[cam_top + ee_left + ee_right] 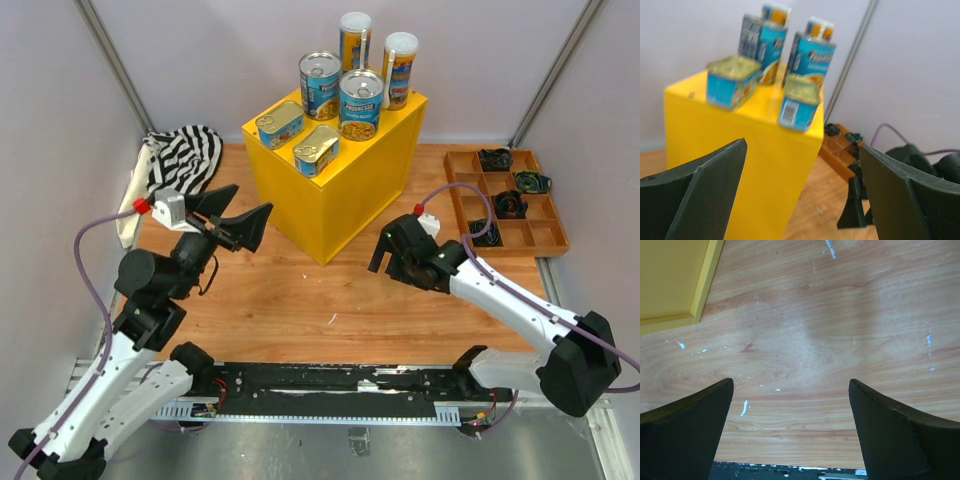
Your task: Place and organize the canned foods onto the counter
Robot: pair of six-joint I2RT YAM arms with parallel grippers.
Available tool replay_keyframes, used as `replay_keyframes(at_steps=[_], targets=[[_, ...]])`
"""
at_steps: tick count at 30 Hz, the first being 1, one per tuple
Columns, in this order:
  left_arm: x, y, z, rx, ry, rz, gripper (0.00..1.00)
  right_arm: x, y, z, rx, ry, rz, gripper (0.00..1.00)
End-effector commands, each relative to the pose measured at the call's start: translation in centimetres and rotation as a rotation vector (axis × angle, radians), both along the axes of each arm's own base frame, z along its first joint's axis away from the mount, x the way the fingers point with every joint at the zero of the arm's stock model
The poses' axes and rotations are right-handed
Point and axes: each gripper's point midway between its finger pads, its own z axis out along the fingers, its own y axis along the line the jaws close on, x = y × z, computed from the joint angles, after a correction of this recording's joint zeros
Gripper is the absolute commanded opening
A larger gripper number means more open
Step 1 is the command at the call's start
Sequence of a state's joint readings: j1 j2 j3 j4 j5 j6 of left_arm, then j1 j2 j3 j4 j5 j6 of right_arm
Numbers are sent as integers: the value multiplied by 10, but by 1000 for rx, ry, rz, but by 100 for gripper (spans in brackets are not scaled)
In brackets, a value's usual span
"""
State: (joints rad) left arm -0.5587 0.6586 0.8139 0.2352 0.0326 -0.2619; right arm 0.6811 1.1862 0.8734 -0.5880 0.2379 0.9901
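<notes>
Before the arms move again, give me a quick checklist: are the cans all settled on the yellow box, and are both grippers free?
1. Six cans on the box: two tall cans, two wide cans, two tins: ok.
2. All standing flat, none tipped: ok.
3. The left gripper is open, empty, clear of the box: ok.
4. The right gripper is open, empty, above bare table: ok.
5. Margin of the front tin from the box edge: cannot tell.

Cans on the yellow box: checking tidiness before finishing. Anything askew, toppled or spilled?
Nothing toppled or spilled. Only the two tins stand out: they sit right at the box's front edge, nearer the drop than the others.
</notes>
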Motion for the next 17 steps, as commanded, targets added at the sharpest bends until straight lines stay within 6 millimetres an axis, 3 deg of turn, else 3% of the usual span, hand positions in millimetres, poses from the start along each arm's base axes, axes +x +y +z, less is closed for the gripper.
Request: replay_keyframes(at_steps=[1,5,8,11,17], targets=[[18,34,-105,-16,321,206,99,13,-21,9,-143,-25,7,98],[23,56,-169,-35,466,344,99,18,-30,15,-208,-43,2,98],[25,67,-201,13,506,414,99,20,-37,20,-233,-69,-7,98],[26,83,-220,30,542,507,99,21,-46,26,-253,-104,-32,98],[23,91,-240,21,566,541,99,25,-57,40,-290,-174,-58,98]])
